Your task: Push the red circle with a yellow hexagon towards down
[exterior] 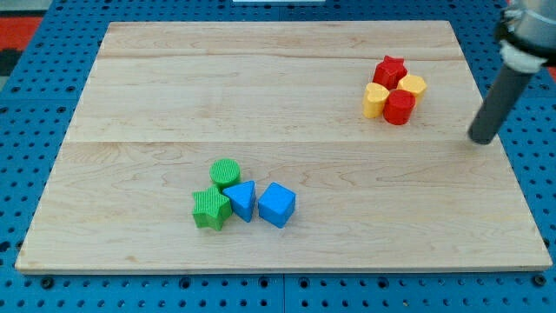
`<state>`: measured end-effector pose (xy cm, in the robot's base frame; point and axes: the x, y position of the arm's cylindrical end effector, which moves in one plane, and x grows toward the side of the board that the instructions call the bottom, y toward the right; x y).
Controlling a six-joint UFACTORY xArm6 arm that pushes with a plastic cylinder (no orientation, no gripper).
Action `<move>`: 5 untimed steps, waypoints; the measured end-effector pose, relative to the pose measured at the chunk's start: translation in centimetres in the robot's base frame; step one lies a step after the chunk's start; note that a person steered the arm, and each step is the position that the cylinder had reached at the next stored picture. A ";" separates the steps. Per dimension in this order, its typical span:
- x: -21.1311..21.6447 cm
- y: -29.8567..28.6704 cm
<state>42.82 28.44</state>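
- The pale wooden worktop (261, 87), made of jointed planks, lay on a blue perforated base (26, 130) and filled most of the frame.
- The straight dark rod (501, 96) entered from the upper right corner and slanted down and to the left; my tip (479, 139) was moving near the right edge of the worktop.
- The tool was a plain rod with no jaws, so nothing was grasped or clenched; my tip touched no block.
- The red circle block (400, 108), a short cylinder, stood in the upper right of the frame, to the left of my tip and well apart from it.
- The yellow hexagon block (412, 86) lay just above and to the right of the red circle block, touching it.
- A second yellow block (375, 100), its shape uncertain, lay against the left side of the red circle block.
- The red star block (390, 70) sat at the top of this cluster, between the two yellow blocks.
- A second cluster occupied the lower centre-left of the frame, well apart from the first.
- There the green circle block (226, 173) stood above the green star block (211, 209).
- The blue triangle block (241, 201) lay just right of the green star block, and the blue cube block (277, 204) lay just right of the triangle.
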 end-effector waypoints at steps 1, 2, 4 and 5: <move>-4.8 1.6; -9.8 0.7; -10.5 -10.4; -9.2 -10.7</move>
